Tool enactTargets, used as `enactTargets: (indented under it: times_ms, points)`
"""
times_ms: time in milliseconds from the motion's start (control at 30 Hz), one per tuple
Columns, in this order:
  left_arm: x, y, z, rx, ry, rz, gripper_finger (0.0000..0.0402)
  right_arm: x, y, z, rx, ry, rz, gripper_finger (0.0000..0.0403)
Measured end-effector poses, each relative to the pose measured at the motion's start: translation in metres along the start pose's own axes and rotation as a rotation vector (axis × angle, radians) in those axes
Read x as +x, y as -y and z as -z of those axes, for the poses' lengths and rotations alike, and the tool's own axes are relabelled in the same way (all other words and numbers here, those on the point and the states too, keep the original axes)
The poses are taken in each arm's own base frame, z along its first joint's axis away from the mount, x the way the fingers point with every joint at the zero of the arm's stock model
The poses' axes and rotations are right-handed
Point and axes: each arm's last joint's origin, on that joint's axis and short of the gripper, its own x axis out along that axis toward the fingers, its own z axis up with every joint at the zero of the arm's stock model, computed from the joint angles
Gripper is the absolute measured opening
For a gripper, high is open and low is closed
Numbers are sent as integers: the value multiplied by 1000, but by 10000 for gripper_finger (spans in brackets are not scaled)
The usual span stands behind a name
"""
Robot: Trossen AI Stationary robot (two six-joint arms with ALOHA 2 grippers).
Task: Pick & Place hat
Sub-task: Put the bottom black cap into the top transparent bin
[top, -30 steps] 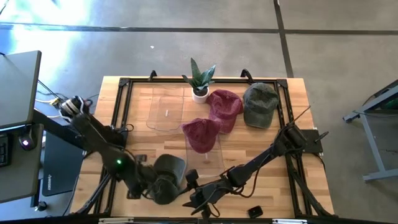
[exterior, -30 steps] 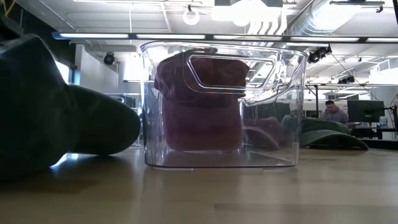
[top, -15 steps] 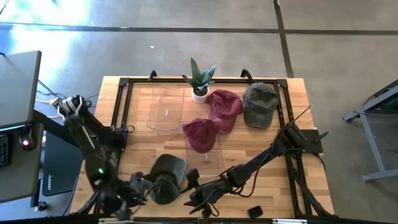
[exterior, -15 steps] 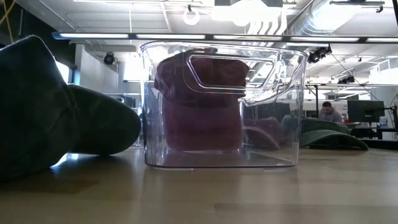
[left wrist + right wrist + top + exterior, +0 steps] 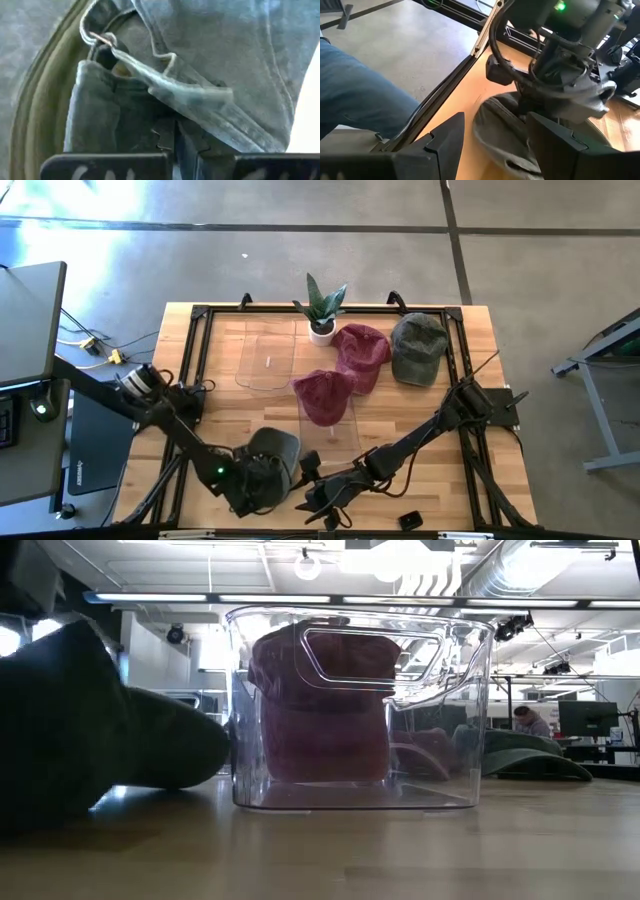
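Note:
A dark grey-green hat (image 5: 270, 465) lies on its rim near the table's near edge and fills the left of the low view (image 5: 90, 730). My left gripper (image 5: 245, 482) stands over its near-left side, shut on its cloth (image 5: 172, 145). My right gripper (image 5: 495, 145) is open and waits just right of the hat (image 5: 520, 130), close to the near edge (image 5: 315, 500), touching nothing. A maroon hat (image 5: 322, 395) sits in a clear bin (image 5: 355, 790). My left gripper has a fold of the dark hat's cloth by the inner band (image 5: 165, 95) between its fingers. It comes from above, pointing down, at the hat's near-left side (image 5: 555, 95). The hat rests on the table; my wrist hides how far back the cloth reaches.
A second clear bin (image 5: 268, 355) stands farther back. A potted plant (image 5: 322, 310), another maroon hat (image 5: 362, 352) and an olive hat (image 5: 418, 348) sit by the far edge. A small black object (image 5: 410, 520) lies near the right arm. A person's leg (image 5: 360, 95) shows beyond the near edge.
My left arm swung off toward the table's near-left corner, then came back over the dark hat. In the low view the hat's crown now stands lower than before.

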Motion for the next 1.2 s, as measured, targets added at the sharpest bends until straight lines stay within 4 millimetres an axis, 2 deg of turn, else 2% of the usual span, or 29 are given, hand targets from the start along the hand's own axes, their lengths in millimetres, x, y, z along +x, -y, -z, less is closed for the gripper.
enactTargets:
  times_ms: [100,233,367,433,567,733,933,1100,1200]
  points:
    - [-11,-2,-5,0,-120,-20,1,0,-1,0,-2,-2,11,209]
    - [-42,9,-10,-9,-220,-75,1,-1,-3,0,-54,0,1,209]
    - [-76,24,-7,-25,-220,-128,1,-1,-2,-2,-142,12,5,209]
    - [-84,27,-1,-10,-158,-154,1,-1,-2,-5,-196,15,4,209]
    - [-82,31,19,-7,-25,-183,1,7,-2,-3,-307,2,-2,208]
    - [-59,32,42,26,85,-104,1,42,8,21,-360,-80,-54,208]
    - [-46,23,53,6,146,-113,1,72,23,25,-411,-161,-29,206]
    - [-44,22,53,-2,174,-121,1,75,26,23,-403,-258,-157,200]
    - [-44,21,53,-5,175,-128,1,75,26,24,-414,-256,-183,172]
